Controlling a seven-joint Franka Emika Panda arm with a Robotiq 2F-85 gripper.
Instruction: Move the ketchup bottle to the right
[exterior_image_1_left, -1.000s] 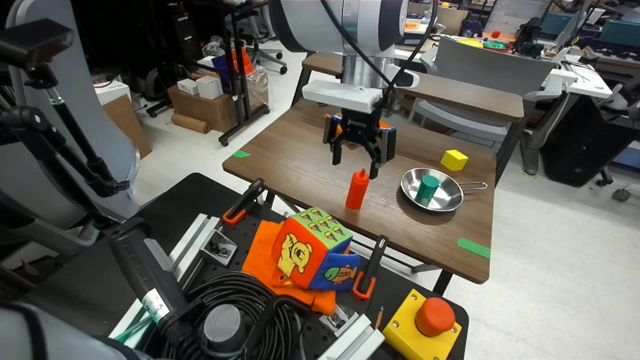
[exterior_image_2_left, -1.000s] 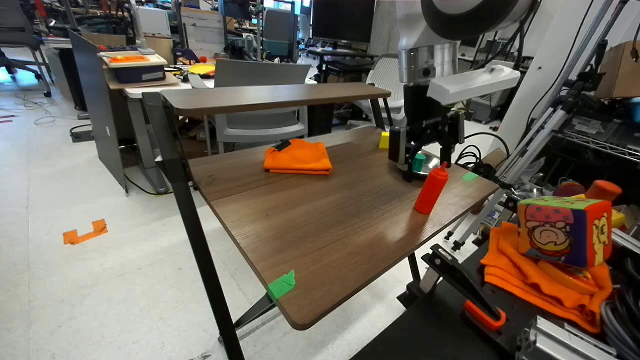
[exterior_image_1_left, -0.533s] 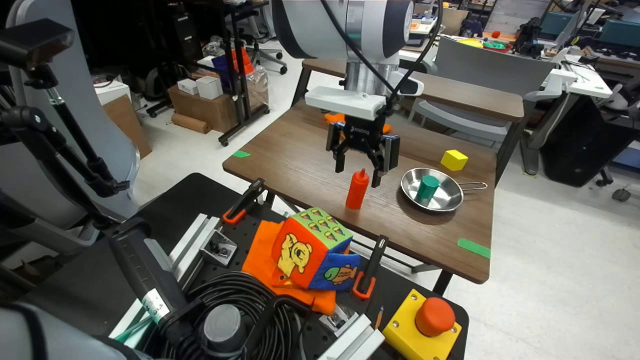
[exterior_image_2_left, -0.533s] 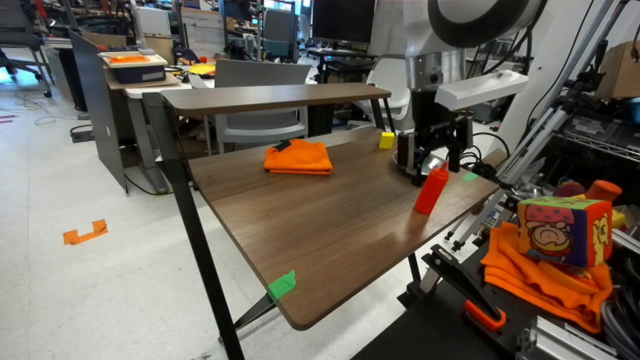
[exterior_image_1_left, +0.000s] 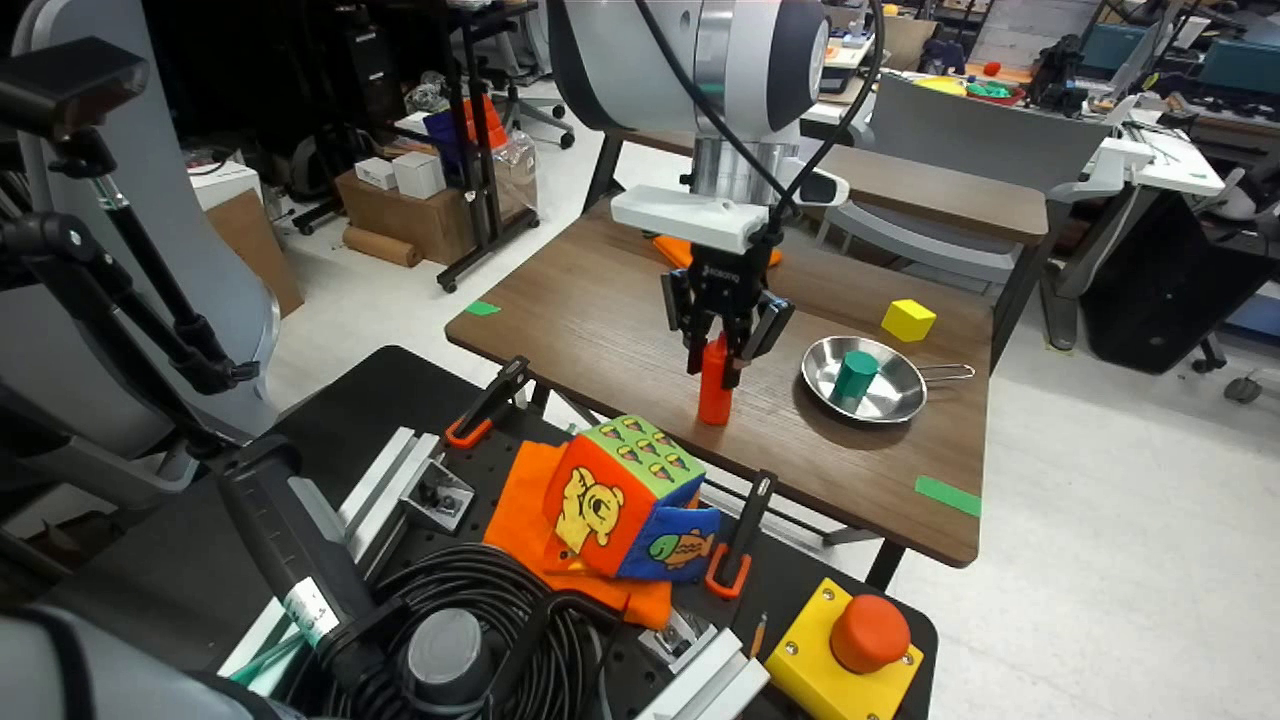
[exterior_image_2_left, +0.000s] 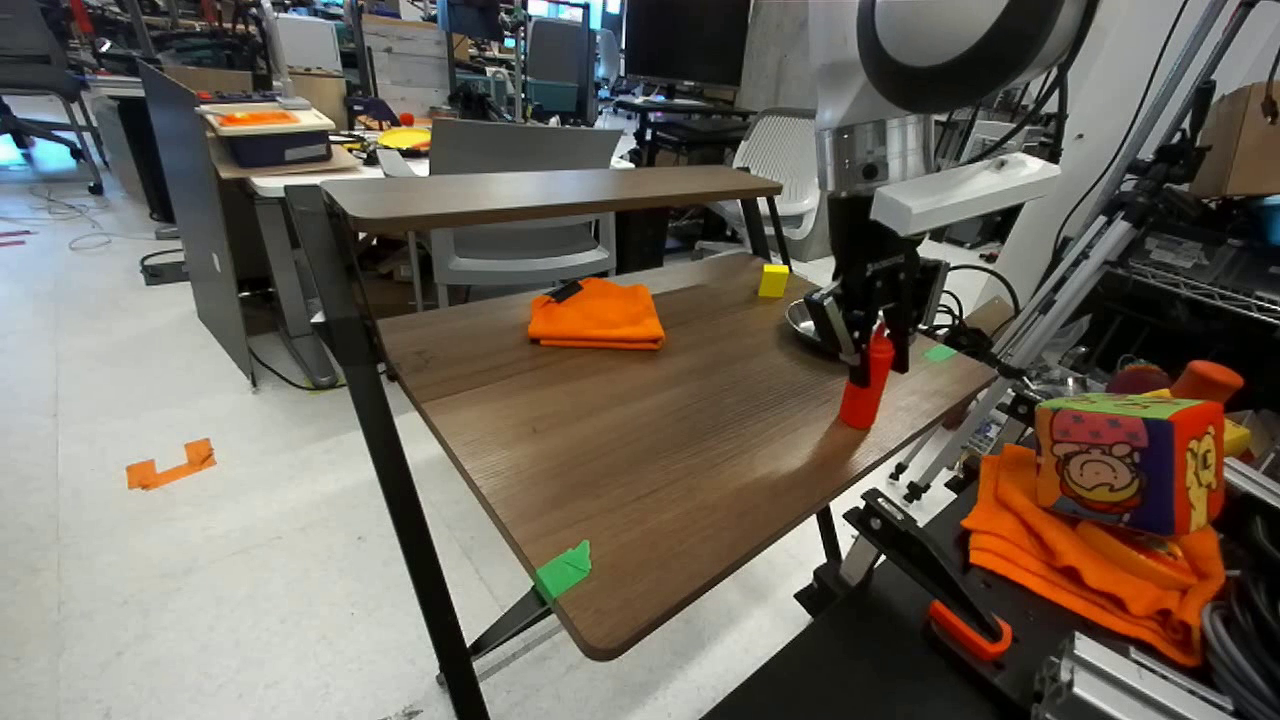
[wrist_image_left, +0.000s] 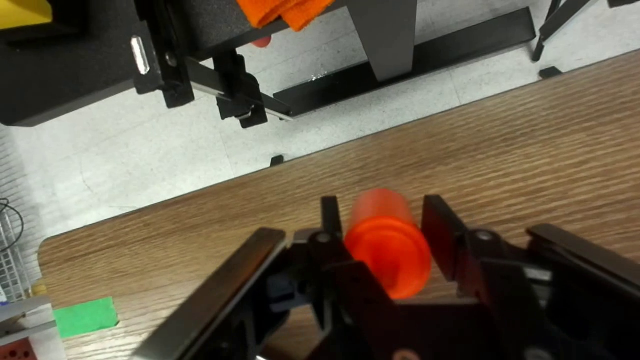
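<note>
The red ketchup bottle (exterior_image_1_left: 714, 405) stands on the wooden table (exterior_image_2_left: 640, 440) near its long edge, close to upright. In both exterior views my gripper (exterior_image_2_left: 880, 368) is lowered over it from above, with one finger on each side of its upper part. Seen from the wrist, the round bottle top (wrist_image_left: 390, 250) sits between the two dark pads, and the jaws are closing on it with hardly any gap. The base of the bottle appears to rest on the table. Its narrow tip is largely hidden by the gripper in the exterior views.
A metal pan (exterior_image_1_left: 900, 398) holding a green cylinder (exterior_image_1_left: 856, 374) stands beside the bottle, with a yellow block (exterior_image_1_left: 908, 320) behind it. A folded orange cloth (exterior_image_2_left: 597, 312) lies farther back. Beyond the table edge are clamps and a soft toy cube (exterior_image_1_left: 625, 500).
My gripper has come down, and its jaws have gone from wide open above the bottle to closing around it. The bottle has shifted slightly and now stands straighter.
</note>
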